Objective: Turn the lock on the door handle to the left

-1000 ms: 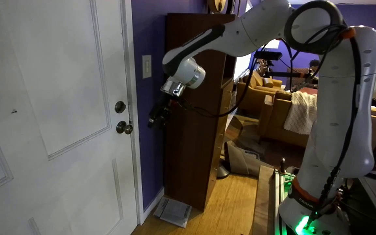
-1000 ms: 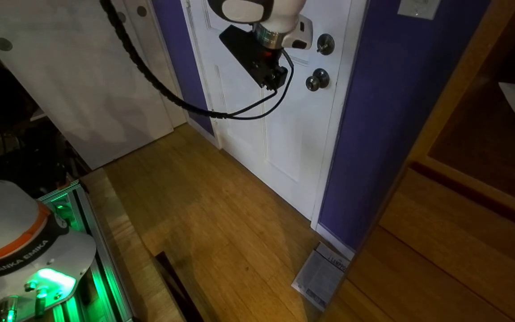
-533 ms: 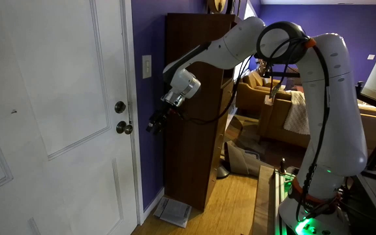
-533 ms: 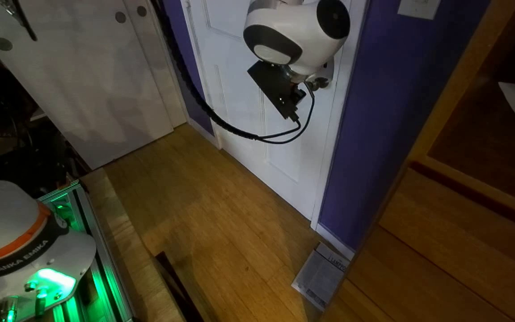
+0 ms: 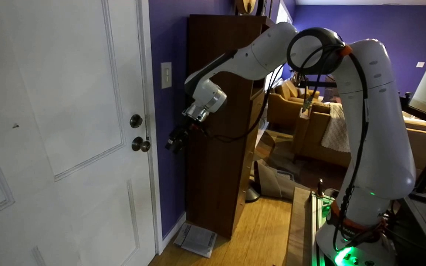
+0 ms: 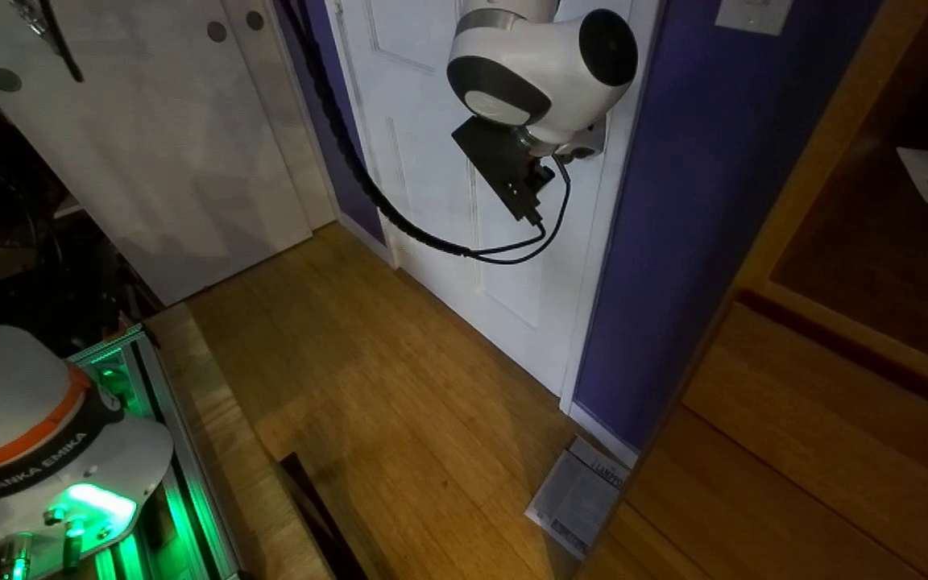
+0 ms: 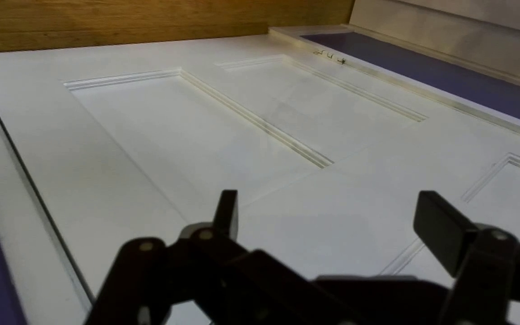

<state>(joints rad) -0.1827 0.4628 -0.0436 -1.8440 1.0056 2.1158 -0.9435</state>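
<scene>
The door handle is a small dark round knob near the edge of the white panelled door. The lock on its face is too small to make out. A separate deadbolt sits just above the knob. My gripper is in front of the purple wall, apart from the knob and at about its height in that exterior view. In an exterior view the arm hides the deadbolt and most or all of the knob. In the wrist view my gripper is open and empty, with door panels beyond it; the knob is out of view there.
A tall brown cabinet stands behind the gripper, beside the purple wall with a light switch. A newspaper lies on the floor. A black cable loops below the wrist. The door frame borders the knob side.
The arm's elbow has come lower and toward the door. The gripper has moved down slightly and, in an exterior view, rightward. Motion in the last half second is small.
</scene>
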